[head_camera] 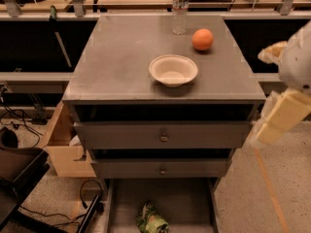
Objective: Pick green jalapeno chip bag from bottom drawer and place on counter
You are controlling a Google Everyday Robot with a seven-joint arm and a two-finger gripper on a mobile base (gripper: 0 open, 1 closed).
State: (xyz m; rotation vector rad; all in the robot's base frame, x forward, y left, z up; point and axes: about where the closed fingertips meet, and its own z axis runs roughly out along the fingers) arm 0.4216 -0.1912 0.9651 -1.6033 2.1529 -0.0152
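Waiting on the pick: the green jalapeno chip bag (151, 220) lies crumpled in the open bottom drawer (180, 198), low and well left of my gripper (279, 115). Its long axis seems to run front to back, slightly skewed. The counter (121, 57), up-left of the claw, has no bag yet. The claw hangs beside the cabinet's right edge without the bag; it is fully open.

At the right edge, the gripper (277, 120) is blocky and cream-yellow (almost butter-coloured) beneath a rounded white arm shell (299, 57)

Single camera here, high out front, looking down over the counter's (121, 57) front edge; end effector (280, 116) hangs off its front-right corner.
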